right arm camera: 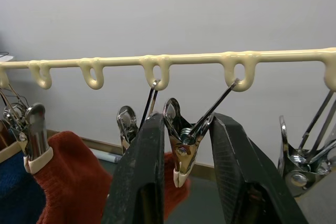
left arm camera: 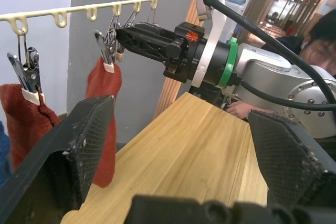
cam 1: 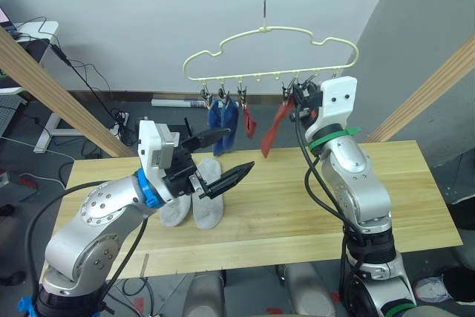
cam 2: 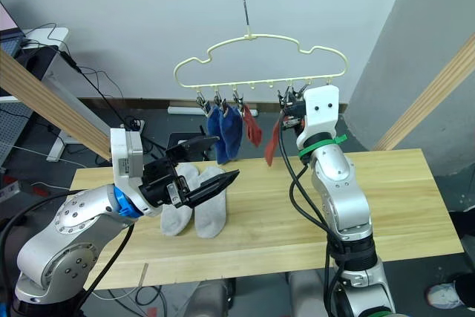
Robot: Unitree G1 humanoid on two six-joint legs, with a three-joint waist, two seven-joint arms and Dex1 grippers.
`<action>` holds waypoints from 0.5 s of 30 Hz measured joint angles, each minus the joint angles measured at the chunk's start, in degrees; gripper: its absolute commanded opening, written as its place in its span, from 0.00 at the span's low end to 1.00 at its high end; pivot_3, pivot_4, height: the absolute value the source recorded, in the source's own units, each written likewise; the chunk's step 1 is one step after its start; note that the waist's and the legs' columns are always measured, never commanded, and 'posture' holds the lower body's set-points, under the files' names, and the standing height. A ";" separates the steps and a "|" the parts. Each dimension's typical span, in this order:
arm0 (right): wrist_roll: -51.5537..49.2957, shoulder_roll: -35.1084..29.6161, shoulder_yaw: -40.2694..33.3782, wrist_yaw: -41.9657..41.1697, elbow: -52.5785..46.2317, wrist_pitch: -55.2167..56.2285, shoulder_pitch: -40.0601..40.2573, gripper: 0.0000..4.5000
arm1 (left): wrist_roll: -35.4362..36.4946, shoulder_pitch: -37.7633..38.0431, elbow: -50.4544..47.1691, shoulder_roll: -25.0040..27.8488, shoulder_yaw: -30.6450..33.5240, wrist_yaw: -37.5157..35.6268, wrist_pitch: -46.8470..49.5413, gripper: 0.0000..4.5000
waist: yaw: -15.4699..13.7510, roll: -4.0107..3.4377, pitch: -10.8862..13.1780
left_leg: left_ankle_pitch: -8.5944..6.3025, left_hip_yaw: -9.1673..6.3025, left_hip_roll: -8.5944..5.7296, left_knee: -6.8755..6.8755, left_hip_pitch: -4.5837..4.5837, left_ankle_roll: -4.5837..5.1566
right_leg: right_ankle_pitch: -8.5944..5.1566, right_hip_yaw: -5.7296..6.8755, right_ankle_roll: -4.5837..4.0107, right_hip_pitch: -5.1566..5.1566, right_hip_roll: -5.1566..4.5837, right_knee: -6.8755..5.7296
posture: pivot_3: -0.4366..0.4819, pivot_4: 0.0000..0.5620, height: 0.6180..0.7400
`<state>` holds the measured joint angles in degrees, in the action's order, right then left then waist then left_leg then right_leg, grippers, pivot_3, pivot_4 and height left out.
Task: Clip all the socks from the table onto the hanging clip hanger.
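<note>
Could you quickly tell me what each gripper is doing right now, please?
Left gripper: open, holding nothing.
Right gripper: around a metal clip on the clip hanger; grip cannot be told.

You get even, bright indoor light from overhead in both eye views, with no harsh glare. The desk (cam 1: 297, 206) shows soft shadows under the grey socks (cam 1: 194, 204) at centre left. The wall at the top of the frame is evenly lit and fades to a darker grey panel at upper right. In the left wrist view the left hand's fingers (left arm camera: 79, 150) at the lower corners are blurred and dark. In the right wrist view the clip (right arm camera: 181, 150) is sharp, with small highlights on its metal.
</note>
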<state>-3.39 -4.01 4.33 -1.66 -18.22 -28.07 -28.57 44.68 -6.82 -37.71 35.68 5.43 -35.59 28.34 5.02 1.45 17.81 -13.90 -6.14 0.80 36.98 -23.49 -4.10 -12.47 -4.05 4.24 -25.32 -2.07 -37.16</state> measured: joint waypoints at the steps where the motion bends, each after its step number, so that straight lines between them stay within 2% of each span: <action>1: 0.00 0.03 -0.04 0.00 0.05 0.00 -0.05 0.29 | -0.04 0.03 0.00 -0.04 -0.01 0.00 0.00 1.00 | 0.00 0.00 0.00 | 0.00 0.00 0.00 0.00 0.00 0.00 | 0.00 0.00 0.00 0.00 0.00 0.00 | 0.38 0.49 1.00; 3: 0.00 0.05 -0.12 0.00 0.06 0.00 -0.06 0.29 | -0.09 0.04 0.00 -0.09 -0.03 0.00 0.00 1.00 | 0.00 0.00 0.00 | 0.00 0.00 0.00 0.00 0.00 0.00 | 0.00 0.00 0.00 0.00 0.00 0.00 | 0.39 0.49 1.00; 8: -0.06 0.07 -1.09 0.01 0.06 0.00 -0.02 0.05 | -0.49 0.52 -0.16 -0.61 -0.17 0.12 0.00 1.00 | 0.00 0.00 0.00 | 0.00 0.00 0.00 0.00 0.00 0.00 | 0.00 0.00 0.00 0.00 0.00 0.00 | 0.38 0.50 1.00; 15: -1.75 -2.33 -3.46 -2.67 -0.95 -1.20 1.42 0.03 | -0.87 0.96 -0.28 -1.05 -0.68 0.04 0.00 1.00 | -0.02 0.00 0.00 | 0.00 0.01 0.00 0.01 0.00 0.00 | 0.00 -0.01 0.00 0.01 0.00 0.00 | 0.36 0.51 1.00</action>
<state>-5.14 -6.34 0.86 -4.34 -19.16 -29.27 -27.15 43.80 -5.86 -38.00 34.63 4.75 -35.55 28.34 5.00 1.44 17.81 -13.90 -6.13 0.80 36.99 -23.49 -4.10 -12.47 -4.07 4.25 -25.32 -2.07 -37.16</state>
